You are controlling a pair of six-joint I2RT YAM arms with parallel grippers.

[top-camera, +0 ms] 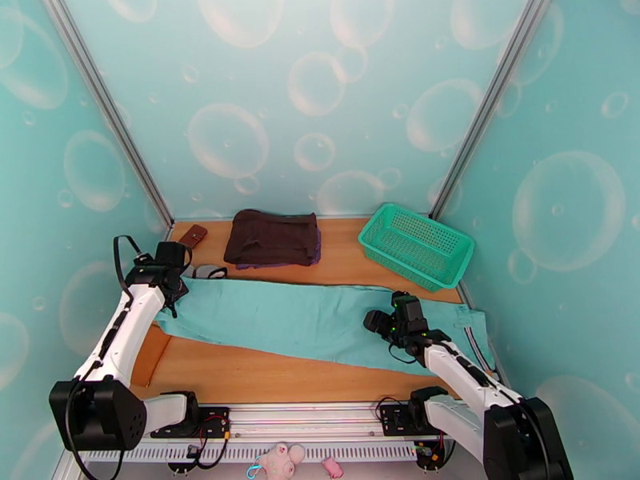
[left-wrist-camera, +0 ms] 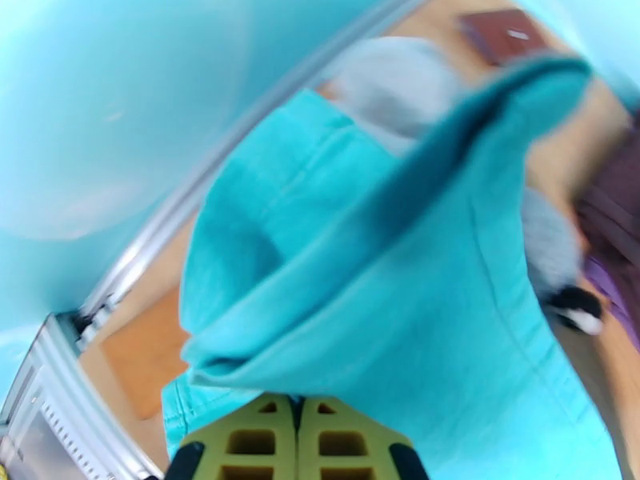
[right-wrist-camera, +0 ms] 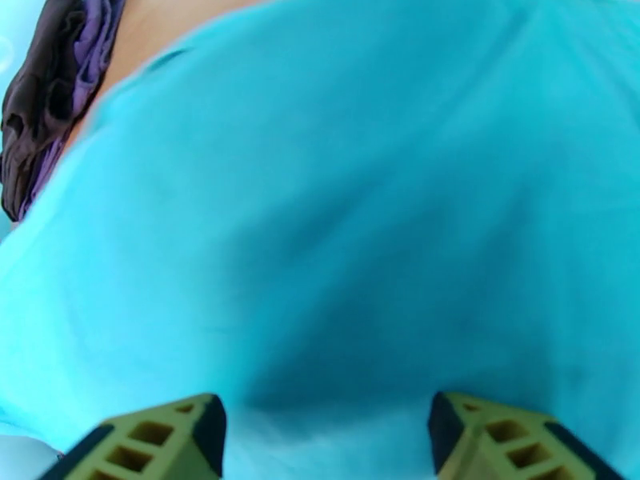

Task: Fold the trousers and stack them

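Where the booth closes in, walls: smooth teal panels printed with pale round bubbles, joined by 2 slanted metal rails.
Table: flat orange-brown wood, matte, bare along its near side.
Trousers: long band of soft aqua cloth lying flat and lengthwise across the middle of the table. They sit just in front of the dark garment and the basket, and the right end reaches the table's right edge. The left end is bunched and lifted into a loose fold with a stitched seam line.
Basket: rectangular green plastic mesh with a solid rim, tilted, at the back right, its near corner close to the trousers.
Dark garment: brown cloth folded into a squarish pile at the back centre, a purple layer showing at its edge.
Left gripper: 2 yellow ribbed fingers pressed together, pinching the raised left end of the trousers.
Right gripper: yellow ribbed fingers spread wide apart above the right half of the trousers, nothing held between them.
Brown flat piece: small, rectangular, stiff-looking, at the back left corner.
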